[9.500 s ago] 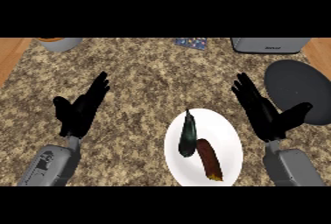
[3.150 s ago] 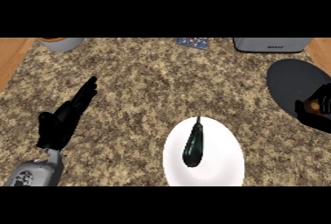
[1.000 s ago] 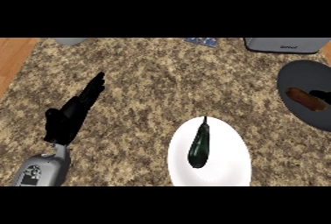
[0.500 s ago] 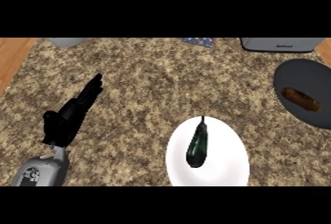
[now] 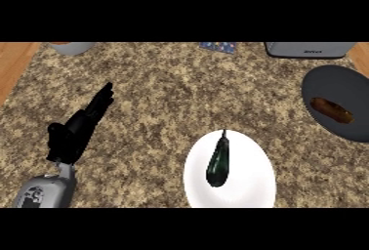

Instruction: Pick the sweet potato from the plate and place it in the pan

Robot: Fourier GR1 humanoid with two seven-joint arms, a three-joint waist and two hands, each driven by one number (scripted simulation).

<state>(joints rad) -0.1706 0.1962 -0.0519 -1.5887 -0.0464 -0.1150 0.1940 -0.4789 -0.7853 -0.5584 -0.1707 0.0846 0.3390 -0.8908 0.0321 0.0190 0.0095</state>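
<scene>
We see the oblong orange sweet potato (image 5: 332,111) lying in the dark round pan (image 5: 338,100) at the right edge. Our left hand (image 5: 78,129) rests at the left, fingers straight, released. Broad speckled granite tabletop (image 5: 158,93) lies between. The near white plate (image 5: 249,171) holds a dark green vegetable (image 5: 217,162).

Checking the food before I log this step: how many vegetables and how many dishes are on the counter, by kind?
Sweet potato: 1
Dark green vegetable: 1
White plate: 1
Dark pan: 1
Total: 4
</scene>
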